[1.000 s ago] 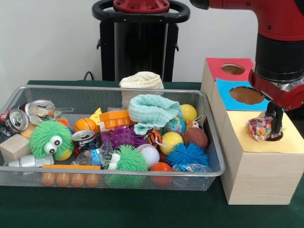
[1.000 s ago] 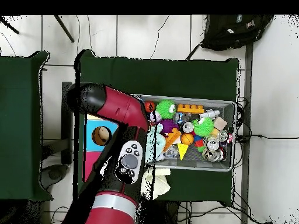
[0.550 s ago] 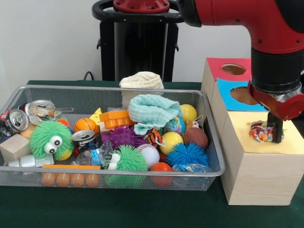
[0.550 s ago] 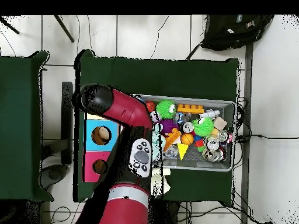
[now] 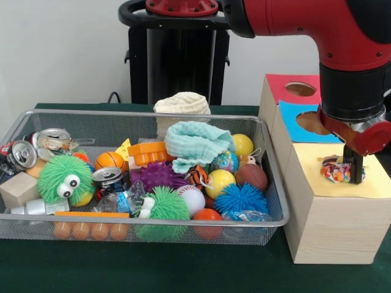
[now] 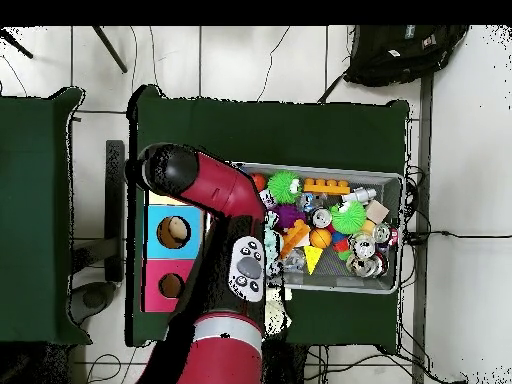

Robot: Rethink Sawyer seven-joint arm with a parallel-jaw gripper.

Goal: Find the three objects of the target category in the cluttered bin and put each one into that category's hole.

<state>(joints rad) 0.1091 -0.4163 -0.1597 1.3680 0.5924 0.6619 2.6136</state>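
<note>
Gripper (image 5: 352, 170) low over the yellow panel (image 5: 374, 183) of the wooden box (image 5: 330, 229), at that panel's hole; whether it grips or is open cannot be told. Crumpled wrapper (image 5: 335, 170) sits at the hole, touching the gripper. Blue panel (image 5: 293, 127) and red panel (image 5: 278, 88) lie behind. Wire bin (image 5: 269, 220) of toys, cans and cloths stands just beside the wooden box.

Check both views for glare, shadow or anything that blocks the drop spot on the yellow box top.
Front view: even light, no glare; the gripper throws a faint shadow on the yellow box top, and the crumpled wrapper beside it shows clearly. Overhead view: the arm covers that spot, so only the blue hole and red hole show.
</note>
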